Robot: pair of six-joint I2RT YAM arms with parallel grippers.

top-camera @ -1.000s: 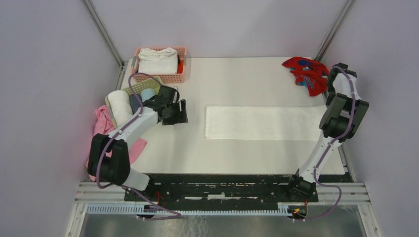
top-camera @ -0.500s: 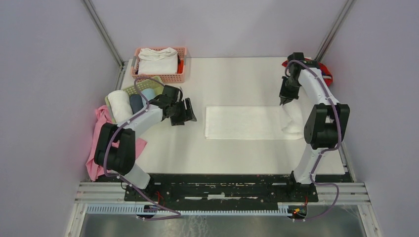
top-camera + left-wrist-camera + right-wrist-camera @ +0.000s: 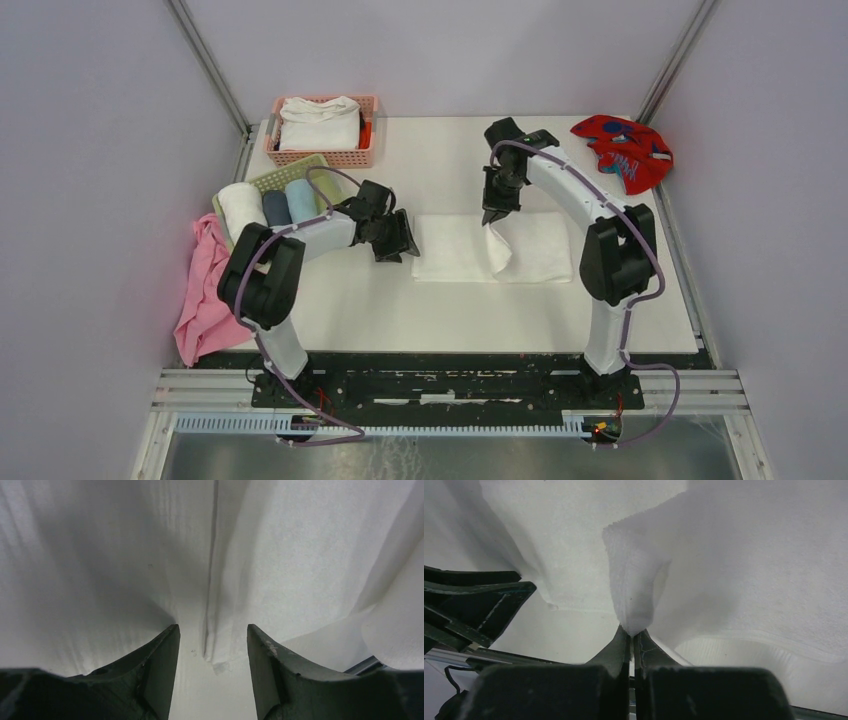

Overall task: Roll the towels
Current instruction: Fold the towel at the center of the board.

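White towel (image 3: 452,252) in right end effector (image 3: 493,219)

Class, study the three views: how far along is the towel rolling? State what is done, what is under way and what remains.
Done: three rolled towels lie in the green tray. Under way: the right gripper pinches one end of the white towel, folded over itself; the left gripper is open at its other edge. To do: the red towel lies crumpled, and folded towels wait in the pink basket.

Left arm (image 3: 310,232) and right arm (image 3: 565,185) have white links, chunky black joints and looping purple cables (image 3: 327,171). Left gripper (image 3: 211,630) shows 2 dark wedge-shaped fingers (image 3: 155,670) at the frame's lower edge.
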